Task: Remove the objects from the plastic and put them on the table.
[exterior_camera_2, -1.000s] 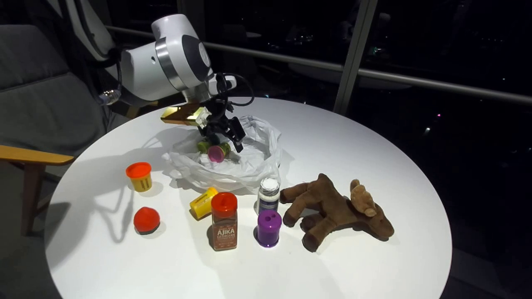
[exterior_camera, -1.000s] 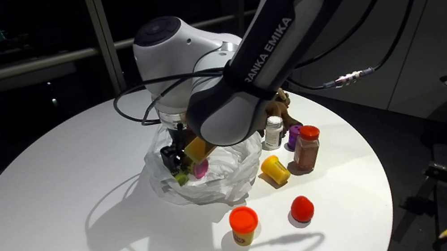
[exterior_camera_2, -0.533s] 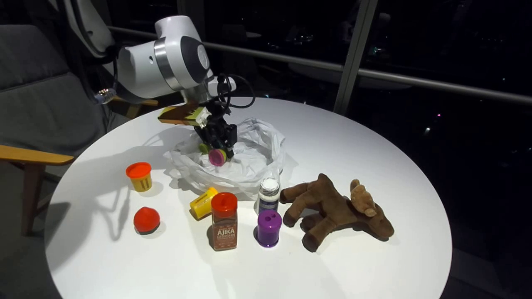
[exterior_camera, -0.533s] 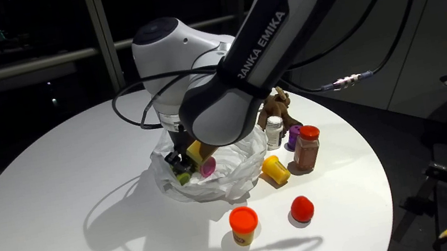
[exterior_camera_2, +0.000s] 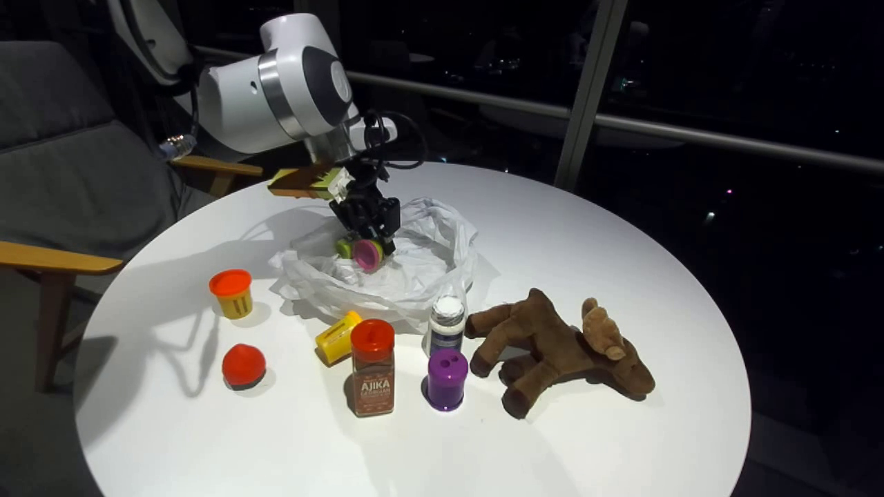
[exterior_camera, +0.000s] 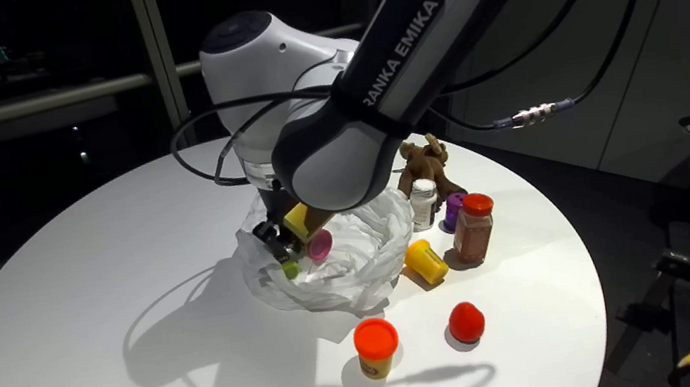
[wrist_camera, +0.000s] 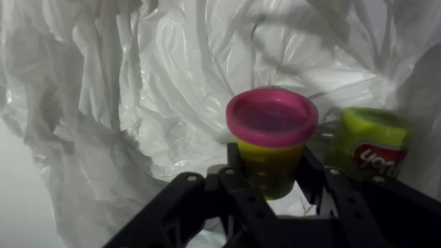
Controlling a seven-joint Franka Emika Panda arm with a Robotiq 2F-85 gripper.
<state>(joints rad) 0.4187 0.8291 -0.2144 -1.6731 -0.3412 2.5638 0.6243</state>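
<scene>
My gripper (wrist_camera: 270, 160) reaches down into the crinkled whitish plastic (wrist_camera: 179, 93), its fingers pressed to both sides of a yellow can with a pink lid (wrist_camera: 272, 137). That can also shows in both exterior views, its pink lid (exterior_camera_2: 368, 255) turned outward. Close beside the right finger stands a lime-green can (wrist_camera: 375, 137), still inside the plastic (exterior_camera: 361, 289). On the white table (exterior_camera: 88, 376) lie a brown animal figure (exterior_camera_2: 545, 345), a red-capped bottle (exterior_camera_2: 373, 376), a white bottle (exterior_camera_2: 445, 331), a purple piece (exterior_camera_2: 447, 379), a yellow can (exterior_camera_2: 338, 338), a red-lidded can (exterior_camera_2: 233, 297) and a red piece (exterior_camera_2: 244, 366).
A chair with a wooden armrest (exterior_camera_2: 62, 259) stands by the table's edge. A loose cable (exterior_camera: 188, 156) loops out from the wrist. The bottles and the yellow can sit right by the plastic's rim on one side.
My gripper's fingers have come together on the pink-lidded can. Arm and can have since risen slightly. The green can has shifted a little, and the plastic's rim has moved slightly.
</scene>
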